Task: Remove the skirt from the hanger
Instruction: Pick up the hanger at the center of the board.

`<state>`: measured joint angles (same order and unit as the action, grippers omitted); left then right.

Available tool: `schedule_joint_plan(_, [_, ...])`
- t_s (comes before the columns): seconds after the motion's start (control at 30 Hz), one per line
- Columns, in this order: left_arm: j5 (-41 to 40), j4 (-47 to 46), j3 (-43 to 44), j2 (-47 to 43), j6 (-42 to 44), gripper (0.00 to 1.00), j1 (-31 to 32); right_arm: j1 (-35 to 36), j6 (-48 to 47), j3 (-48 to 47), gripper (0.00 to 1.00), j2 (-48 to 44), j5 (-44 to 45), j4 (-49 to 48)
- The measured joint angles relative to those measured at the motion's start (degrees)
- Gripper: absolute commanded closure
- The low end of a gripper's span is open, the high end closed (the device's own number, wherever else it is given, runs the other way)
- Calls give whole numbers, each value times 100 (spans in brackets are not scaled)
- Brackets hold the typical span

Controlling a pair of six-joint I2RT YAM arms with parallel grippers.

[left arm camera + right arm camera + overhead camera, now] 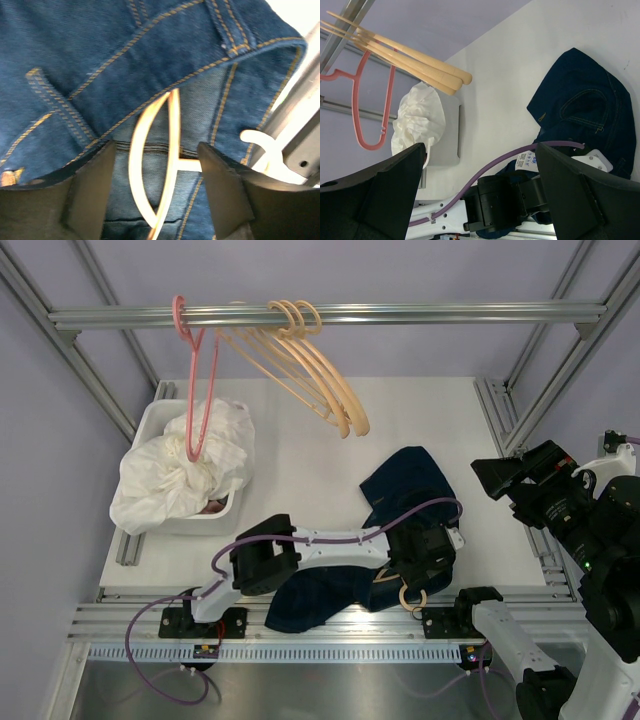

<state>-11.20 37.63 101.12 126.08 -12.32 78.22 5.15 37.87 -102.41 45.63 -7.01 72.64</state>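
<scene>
The dark blue denim skirt (405,485) lies crumpled on the table's near right part, and it fills the left wrist view (100,65). A pale wooden hanger (170,145) is still inside its waistband, with the hook (412,598) poking out at the table's near edge. My left gripper (420,570) is low over the waistband. It is open (157,192), and the hanger's arms lie between its two black fingers (90,190) without being pinched. My right gripper (480,195) is raised off to the right (515,480), open and holding nothing.
A white bin (160,420) heaped with white cloth (185,465) stands at the left. From the overhead rail (450,312) hang a pink hanger (195,390) and several wooden hangers (320,370). An aluminium frame rail (295,125) runs right beside the hanger's hook.
</scene>
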Motion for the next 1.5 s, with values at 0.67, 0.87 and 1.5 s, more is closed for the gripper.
schedule_joint_plan(0.67, [205, 170, 409, 448, 26, 53, -26, 0, -2, -17, 1, 0, 2, 0])
schedule_joint_plan(0.87, [297, 256, 520, 505, 111, 100, -133, 0, -13, -138, 1, 2, 9, 7])
schedule_joint_plan(1.5, [1073, 831, 1399, -3716, -286, 100, -1508, 0, -396, -662, 1, 44, 839, 214])
